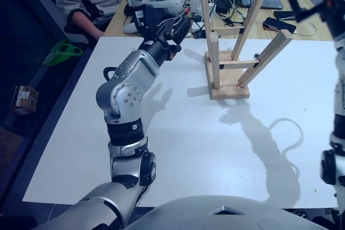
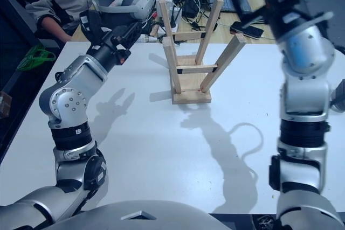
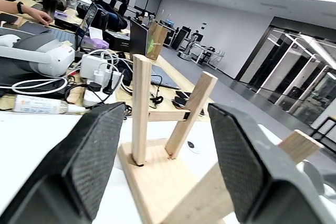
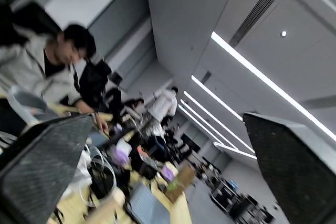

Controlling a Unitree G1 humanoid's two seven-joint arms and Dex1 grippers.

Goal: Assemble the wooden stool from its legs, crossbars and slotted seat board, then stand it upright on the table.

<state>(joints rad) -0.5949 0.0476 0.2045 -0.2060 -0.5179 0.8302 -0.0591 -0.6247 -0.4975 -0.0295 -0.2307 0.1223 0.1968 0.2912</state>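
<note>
Stool (image 1: 237,64) stands legs-up; left pincer (image 3: 165,116) is partly open and right pincer (image 4: 168,121) gapes wide, both empty.

You had your left arm (image 1: 123,98) bent at the elbow on the near left, with the forearm angled far and to the right. Its left gripper (image 3: 167,119) was partly open. Your right arm (image 2: 302,79) stood raised at the far right, and the right gripper (image 4: 168,121) gaped wide.

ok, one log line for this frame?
stool: seat down, legs up, on table | left tool: part open, empty, beside stool | right tool: open, empty, raised
</note>
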